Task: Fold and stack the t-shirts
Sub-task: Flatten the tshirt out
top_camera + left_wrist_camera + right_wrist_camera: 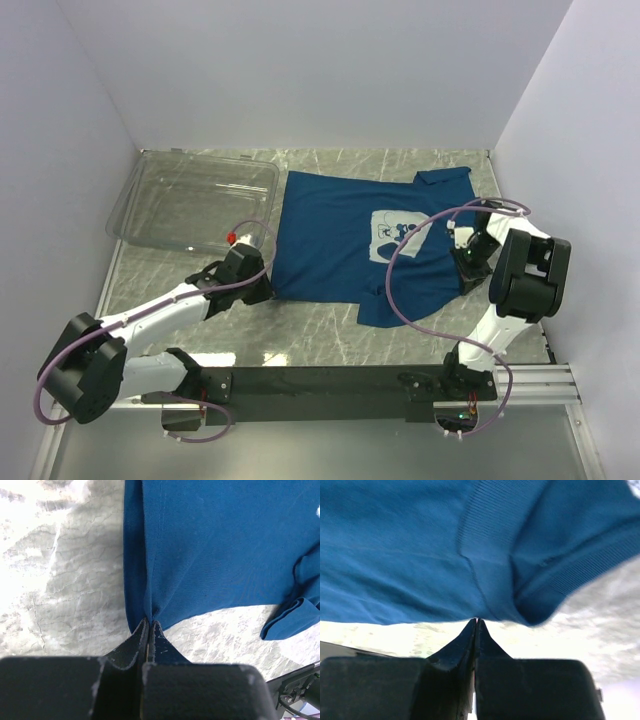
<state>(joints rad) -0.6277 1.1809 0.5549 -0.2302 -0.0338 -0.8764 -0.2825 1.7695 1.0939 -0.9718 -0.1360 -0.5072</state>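
The t-shirt (330, 245) is dyed dark blue, and its chest is marked with a pale grey-white square print (398, 237) bearing a blue cartoon figure. The table (300, 335) is veined in grey marble. The bin (190, 200) is left clear. The left gripper (149, 628) and right gripper (476, 625) are finished in black, the cables (388, 270) in mauve

Cuts off the t-shirt (215, 555) at the top edge of both wrist views. Blurs its fabric toward the right wrist view's right side. Shows the print (400, 235) too small to read.
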